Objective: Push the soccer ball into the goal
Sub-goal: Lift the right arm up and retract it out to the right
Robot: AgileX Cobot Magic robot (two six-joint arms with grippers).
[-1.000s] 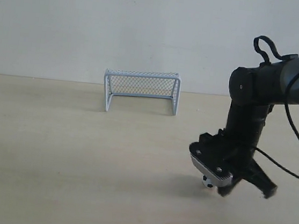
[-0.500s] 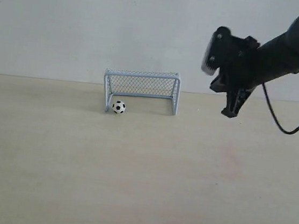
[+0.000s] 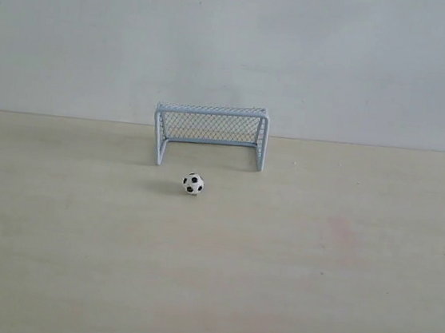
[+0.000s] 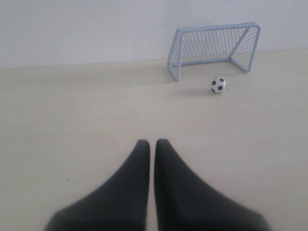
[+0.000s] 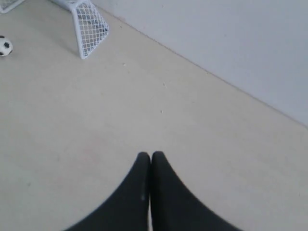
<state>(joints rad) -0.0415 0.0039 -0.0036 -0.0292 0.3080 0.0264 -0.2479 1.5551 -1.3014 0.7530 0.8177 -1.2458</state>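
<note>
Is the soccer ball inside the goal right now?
No, the soccer ball sits on the table in front of the goal, clear of its frame and outside the net.

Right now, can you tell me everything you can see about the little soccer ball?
The soccer ball is tiny, round and white with black patches, and it looks smooth and hard, perhaps plastic. It sits on the pale wooden table and casts a small shadow. It lies just outside the goal, in front of its open mouth, with a gap between them. Nothing touches it but the table.
</note>
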